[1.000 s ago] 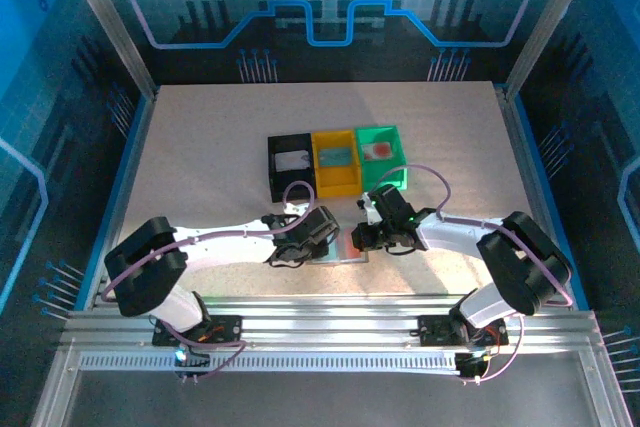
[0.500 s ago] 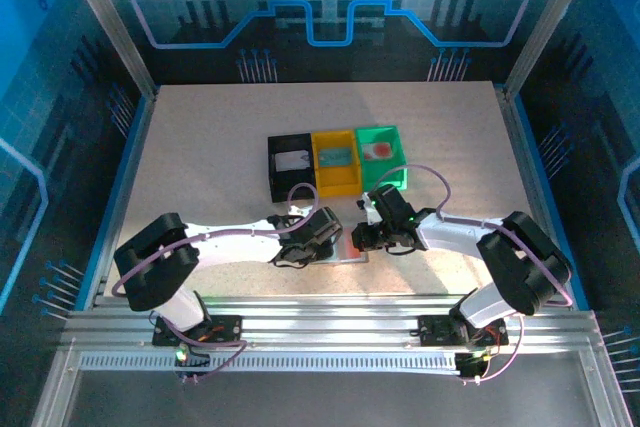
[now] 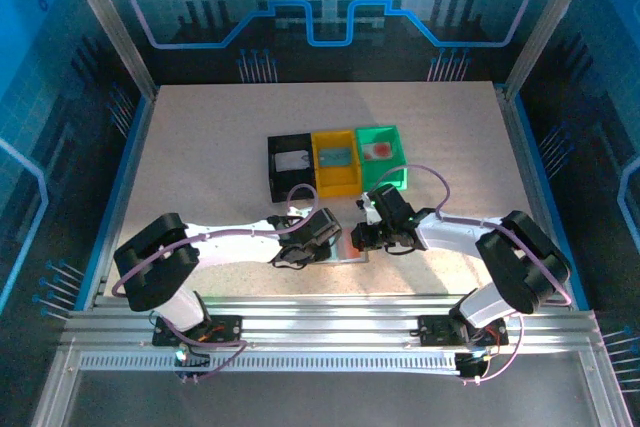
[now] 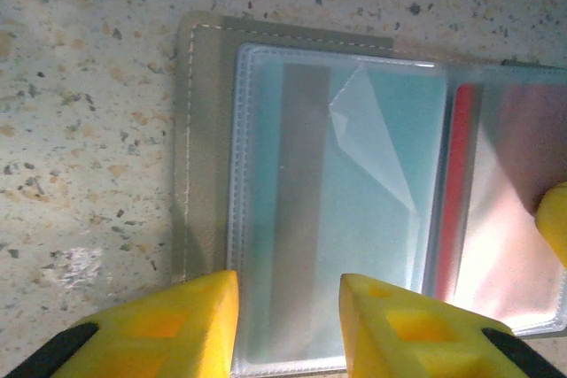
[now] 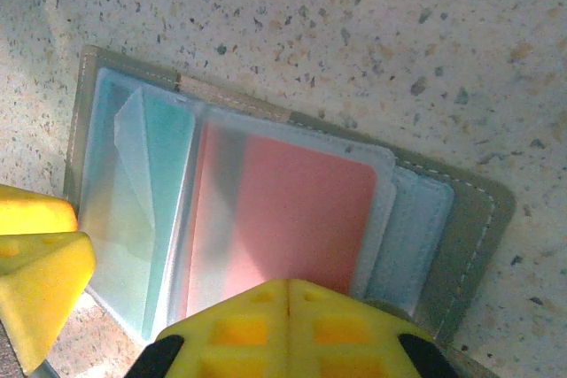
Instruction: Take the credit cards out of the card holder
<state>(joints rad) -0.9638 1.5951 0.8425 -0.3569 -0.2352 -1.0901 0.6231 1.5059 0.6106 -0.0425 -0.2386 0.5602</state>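
The grey card holder lies open on the table between my two grippers. In the left wrist view its grey cover carries clear sleeves with a teal credit card inside and a red card beside it. My left gripper is open, its yellow fingers straddling the teal sleeve's near edge. The right wrist view has the red card in its sleeve and pale blue pockets to its right. My right gripper is shut, its tips against the red sleeve's near edge with nothing between them.
Three small bins stand behind the wallet: black with a whitish card, yellow with a bluish card, green with a pale card bearing a red mark. Both grippers crowd the wallet near the table's front edge.
The left arm's elbow has swung slightly right and its gripper has edged closer over the wallet. The right arm and the wallet have barely moved.
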